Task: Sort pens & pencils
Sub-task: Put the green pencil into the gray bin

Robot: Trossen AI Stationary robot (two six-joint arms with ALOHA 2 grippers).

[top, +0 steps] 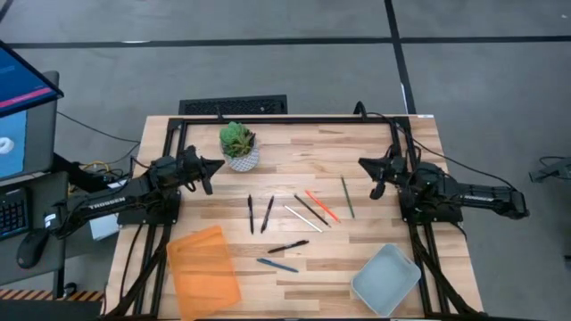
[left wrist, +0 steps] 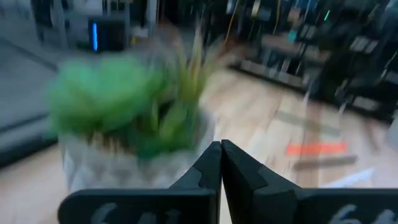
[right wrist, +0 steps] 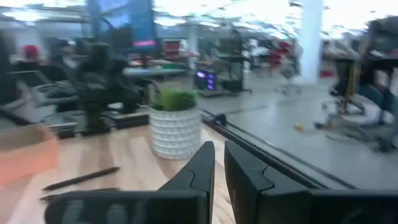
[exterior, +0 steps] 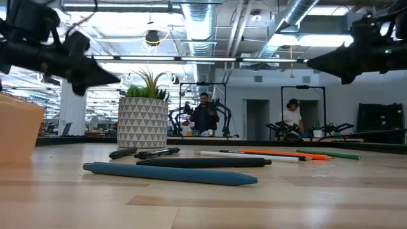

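Observation:
Several pens lie flat mid-table: two black ones (top: 251, 214) (top: 268, 214), a third black pen (top: 288, 247) and a blue pen (top: 277, 265), which is nearest in the low view (exterior: 172, 173). To their right lie the pencils: white (top: 303, 218), orange (top: 321, 205) and green (top: 347, 197). My left gripper (top: 214, 168) hovers shut at the left, close to the potted plant (top: 239, 145). My right gripper (top: 364, 163) hovers at the right, its fingers (right wrist: 205, 168) nearly together with nothing between them. Both point level, well above the table.
The potted plant (exterior: 143, 121) stands at the far left of the table. An orange tray (top: 203, 267) lies near the front left and a grey-blue tray (top: 385, 278) near the front right. Bare wood lies between the trays and around the sticks. People stand in the room behind.

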